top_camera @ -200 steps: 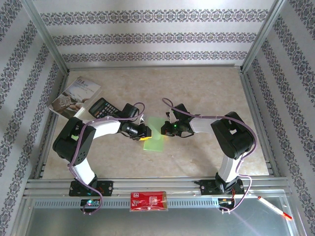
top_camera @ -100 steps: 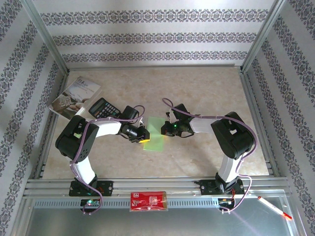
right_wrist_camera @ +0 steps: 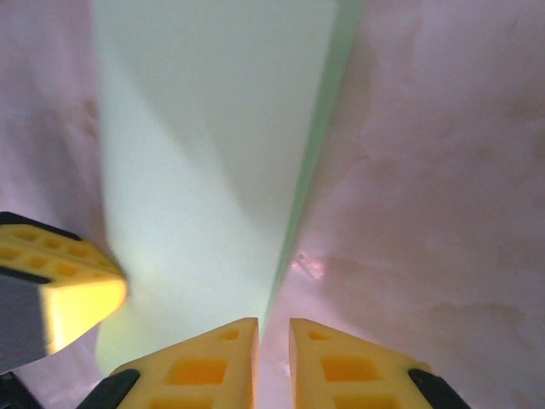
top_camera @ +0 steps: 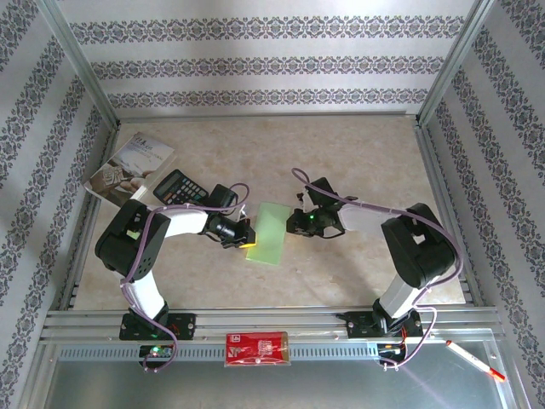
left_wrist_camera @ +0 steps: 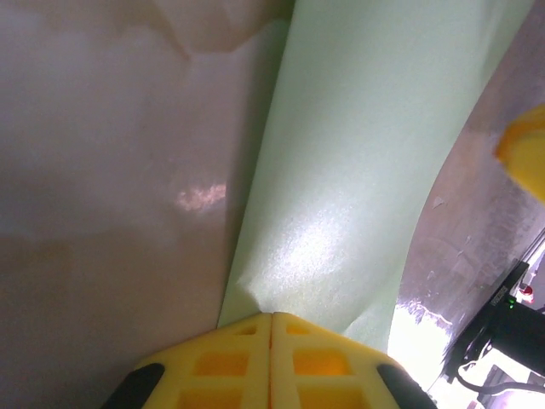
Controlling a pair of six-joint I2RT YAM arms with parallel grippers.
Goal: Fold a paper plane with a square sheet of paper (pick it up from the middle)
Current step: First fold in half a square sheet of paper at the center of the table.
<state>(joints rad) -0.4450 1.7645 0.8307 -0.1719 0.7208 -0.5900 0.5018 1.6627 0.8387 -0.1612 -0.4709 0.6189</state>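
One pinch dimple (left_wrist_camera: 248,292) in paper (left_wrist_camera: 358,153), left hand (left_wrist_camera: 271,317) close-up

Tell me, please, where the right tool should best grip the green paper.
Its right long edge, about midway, approached low from the right. The green paper lies thin and nearly flat; the left tool is shut on its left edge, and the right tool, jaws slightly apart, faces that right edge.
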